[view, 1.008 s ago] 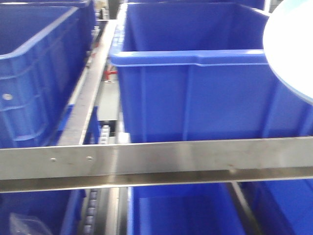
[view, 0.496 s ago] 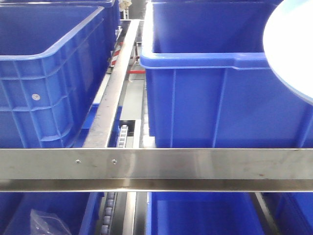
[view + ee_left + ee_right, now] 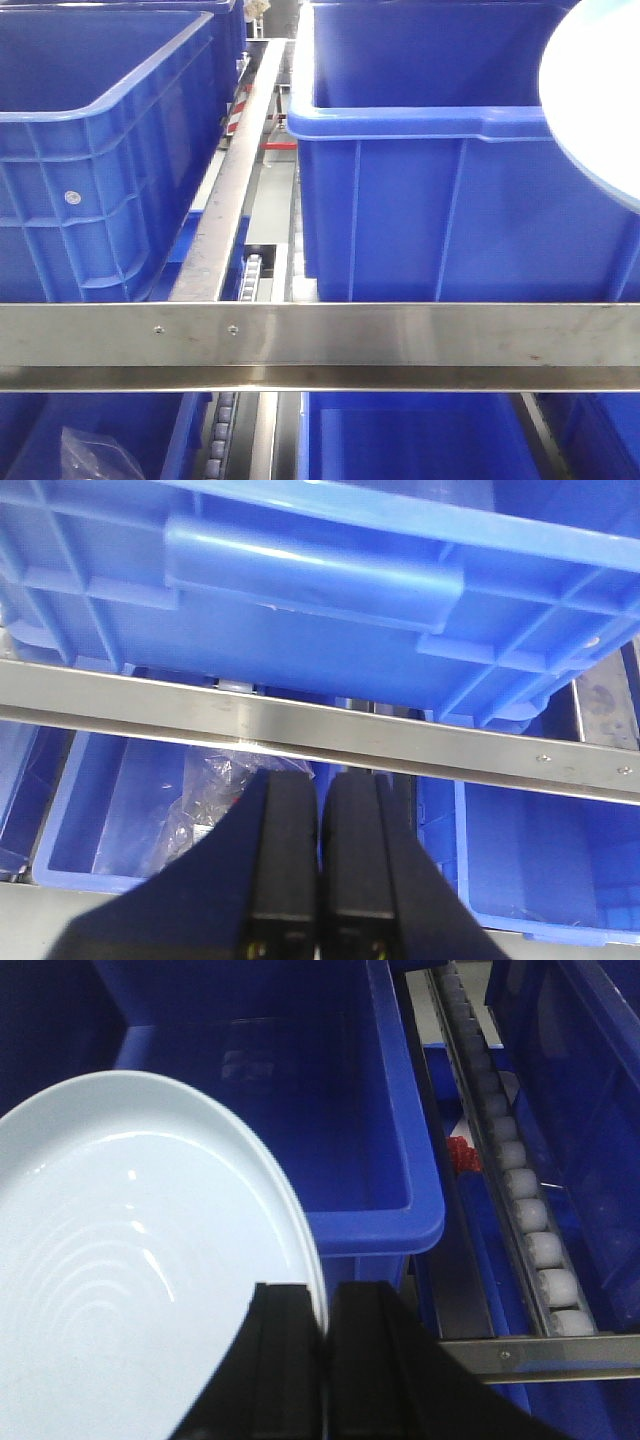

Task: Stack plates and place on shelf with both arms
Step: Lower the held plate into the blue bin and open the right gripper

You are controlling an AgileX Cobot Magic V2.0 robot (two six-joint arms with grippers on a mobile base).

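A pale blue-white glossy plate fills the lower left of the right wrist view. My right gripper is shut on its rim, one finger over the plate's face and the other outside the edge. The same plate shows at the right edge of the front view, held up in front of a blue bin. The shelf shows as a steel rail running across the front view. My left gripper is shut with nothing between its fingers, just below a steel rail.
Large blue bins stand on the upper level, with more bins below the rail. A roller track runs left of the bin under the plate. A crumpled plastic bag lies in a lower bin.
Between one second and half a second ago the shelf and bins slid right and levelled in the front view. Since then nothing has moved. The plate keeps its place in the view.
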